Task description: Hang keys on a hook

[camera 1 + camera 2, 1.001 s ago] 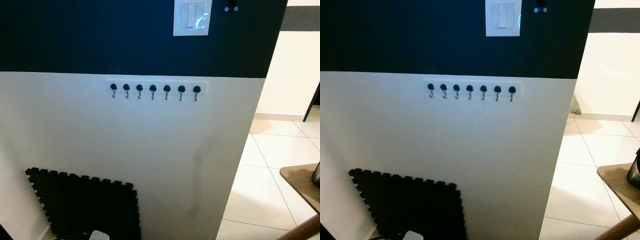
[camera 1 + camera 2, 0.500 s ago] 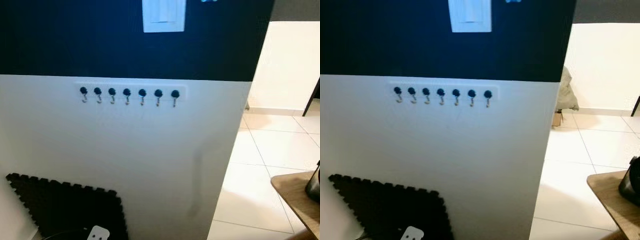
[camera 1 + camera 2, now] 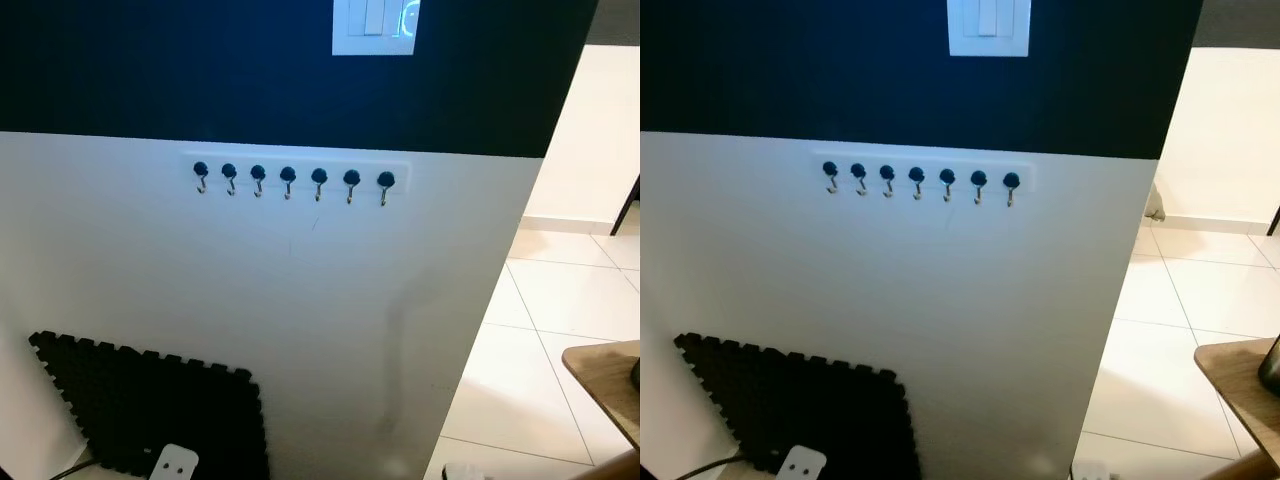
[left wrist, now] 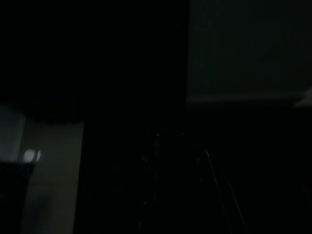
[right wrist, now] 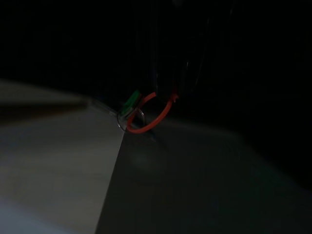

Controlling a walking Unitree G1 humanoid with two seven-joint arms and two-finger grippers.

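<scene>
Up ahead, the robot faced a wall that was dark blue on top and white below. A white rail [image 3: 296, 171] with seven little hooks sat on the white part, just under the dark band. Each hook had a round dark knob, and all seven hooks looked bare. A white light switch [image 3: 374, 27] was on the dark part, above the rail and a bit toward the robot's right.

The keys [image 5: 132, 113] were in the right hand [image 5: 165, 92]. The right wrist view was very dark, but an orange loop [image 5: 151, 117] hung from the black fingers, with a small metal ring and a green tag on it. So the right hand looked closed on the orange loop, and the keys dangled under it. The left wrist view was too dark, and I cannot tell how the left hand was.

A black foam mat [image 3: 150, 405] leaned low against the wall on the robot's left, with a white part of the robot's own left arm in front of it. A wooden counter [image 3: 606, 382] edge showed low on the right, over pale floor tiles.

My guess is that the step in hand was getting the keys over to the hooks. Next, the right arm would need to lift the keys up to the rail, line the orange loop up with one bare hook, slip it over the tip, and then let go.
</scene>
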